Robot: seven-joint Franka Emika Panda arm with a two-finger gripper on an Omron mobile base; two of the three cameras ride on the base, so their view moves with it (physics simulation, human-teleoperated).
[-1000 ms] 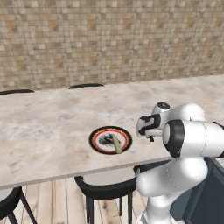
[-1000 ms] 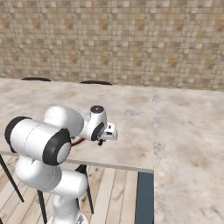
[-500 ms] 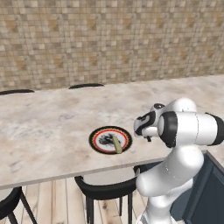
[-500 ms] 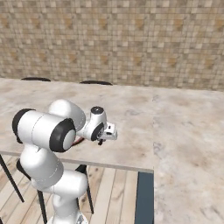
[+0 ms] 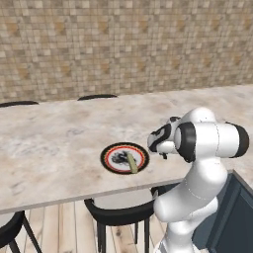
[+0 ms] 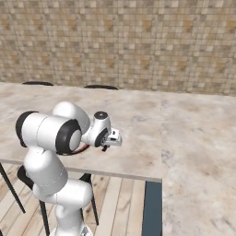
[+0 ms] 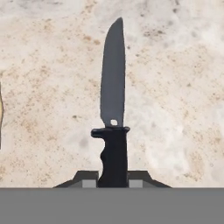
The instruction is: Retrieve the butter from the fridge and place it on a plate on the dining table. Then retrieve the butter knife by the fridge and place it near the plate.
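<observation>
My gripper (image 7: 113,179) is shut on the black handle of the butter knife (image 7: 113,87), whose dark blade points away over the marbled dining table (image 7: 175,87). In the left base view the gripper (image 5: 163,154) hangs just above the dining table (image 5: 49,143), close to the right of the plate (image 5: 106,157). The pale yellow butter (image 5: 132,162) lies on the plate, right of its centre. From the right base view the gripper (image 6: 105,147) hovers over the table (image 6: 138,120), and a red sliver of the plate (image 6: 82,148) peeks out behind the arm.
Black stools (image 5: 118,212) stand under the table's near edge, and chair backs (image 5: 96,97) rise at its far edge. A tiled wall (image 5: 123,44) runs behind. A dark panel (image 5: 232,212) stands by the robot's base at the lower right.
The arm's upper links have swung round and the hand has edged slightly toward the plate. The knife stays in the grip; plate and butter have not moved.
</observation>
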